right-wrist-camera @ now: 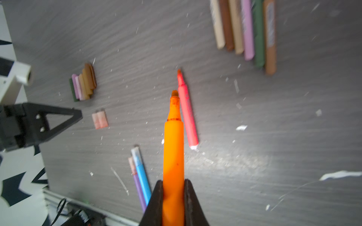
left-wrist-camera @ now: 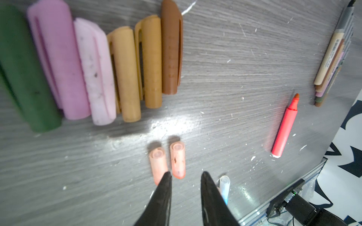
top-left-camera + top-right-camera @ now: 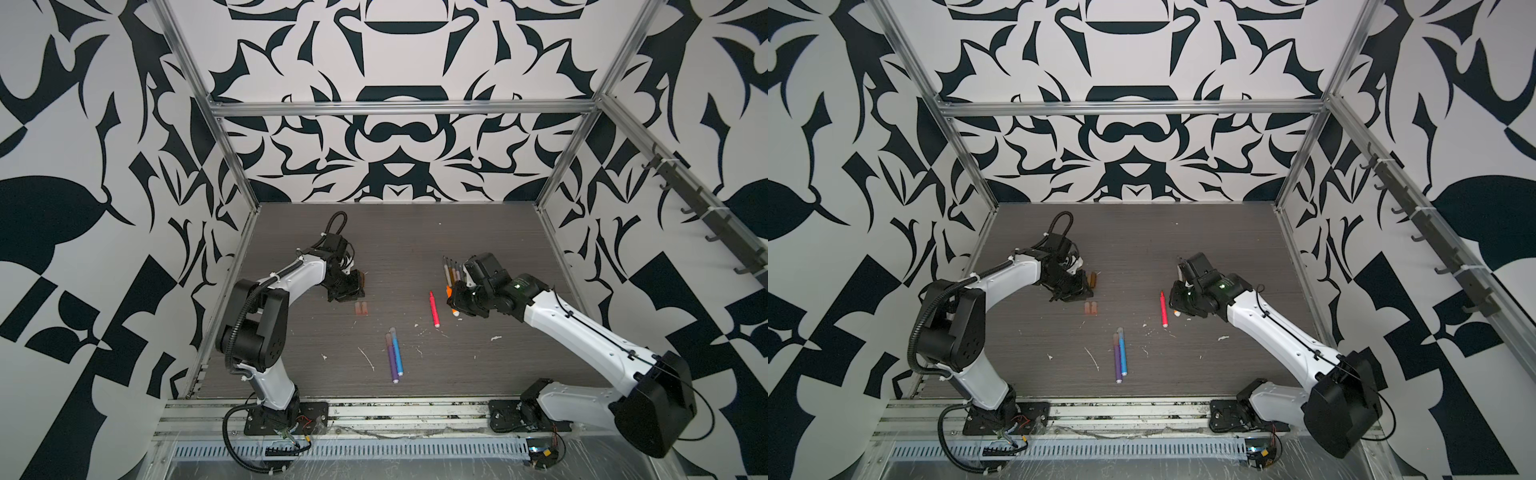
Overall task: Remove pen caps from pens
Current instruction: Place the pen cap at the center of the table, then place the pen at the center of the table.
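Uncapped orange pen [image 1: 174, 148] held; loose caps lie flat.
Clamped in right gripper [image 1: 173, 181], tip bare; red pen [image 1: 187, 113] beside it; two pinkish caps [image 2: 167, 162] just ahead of left gripper [image 2: 186, 173], six muted caps [image 2: 98, 68] beyond.

Nothing legible shows anywhere. Among the thin pens [image 1: 246, 29], the tan pen [image 2: 331, 56] at one edge of the row carries a barcode-like strip, too blurred to read. The brown pen [image 1: 271, 37] at the row's other edge bears a pale label, equally unreadable. Well apart from that row, the brown cap [image 2: 171, 56] shows faint raised marks, indistinct.
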